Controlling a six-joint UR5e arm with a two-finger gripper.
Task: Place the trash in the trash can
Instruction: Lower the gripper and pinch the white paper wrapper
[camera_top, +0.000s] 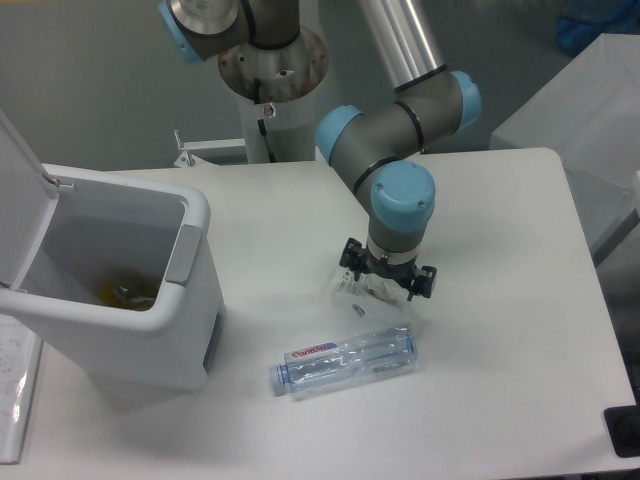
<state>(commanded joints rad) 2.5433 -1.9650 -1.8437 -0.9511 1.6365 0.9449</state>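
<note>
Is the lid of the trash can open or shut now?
Open. The lid stands up at the left, and the inside of the trash can is visible.
</note>
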